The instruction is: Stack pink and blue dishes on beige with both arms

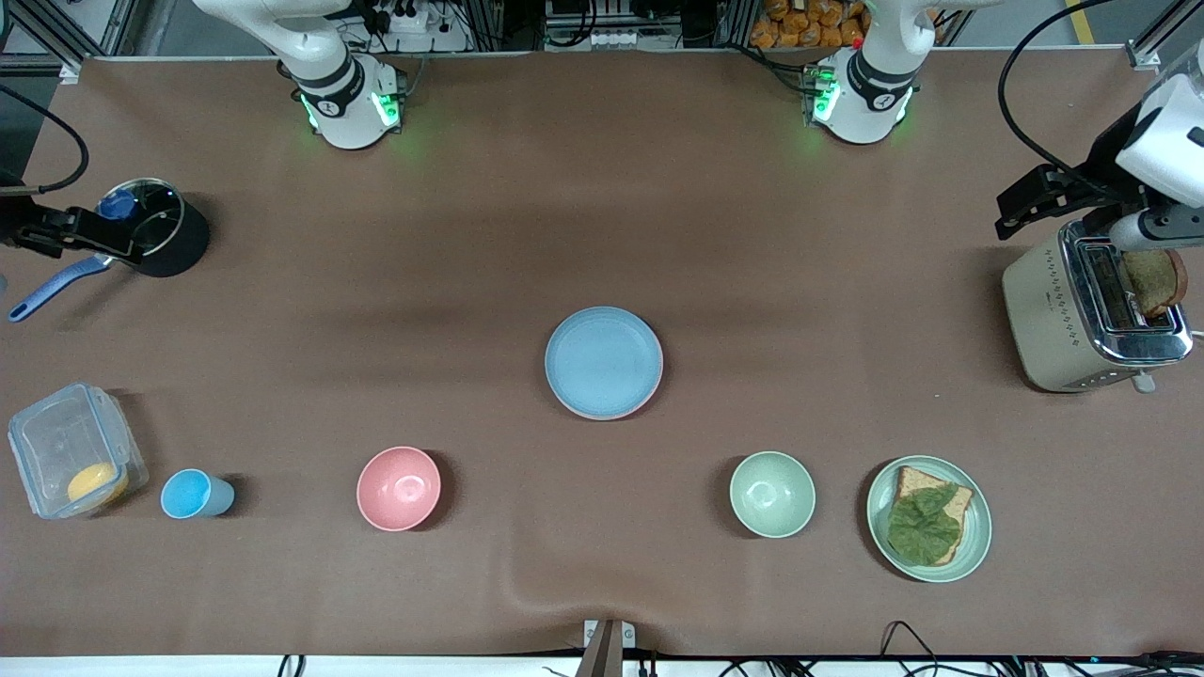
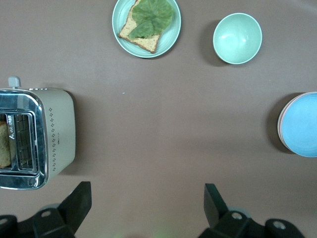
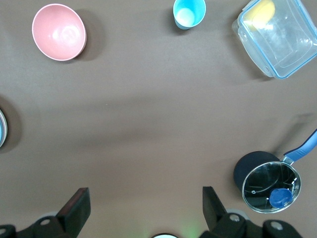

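The light blue plate point(image 1: 604, 360) lies on top of a stack at the middle of the table, and it also shows at the edge of the left wrist view point(image 2: 303, 124). A thin pale pink rim point(image 1: 611, 417) peeks out under it. No beige plate can be made out; it is hidden if it lies beneath. My left gripper point(image 1: 1018, 212) point(image 2: 147, 201) hangs open and empty above the table beside the toaster. My right gripper point(image 1: 113, 243) point(image 3: 146, 201) hangs open and empty by the black pot, away from the stack.
Nearer the front camera stand a pink bowl point(image 1: 399, 488), blue cup point(image 1: 193, 495), clear box point(image 1: 75, 461), green bowl point(image 1: 772, 494) and green plate with toast point(image 1: 928, 517). A toaster point(image 1: 1063, 320) holds bread at the left arm's end; a lidded pot point(image 1: 169, 235) stands at the right arm's end.
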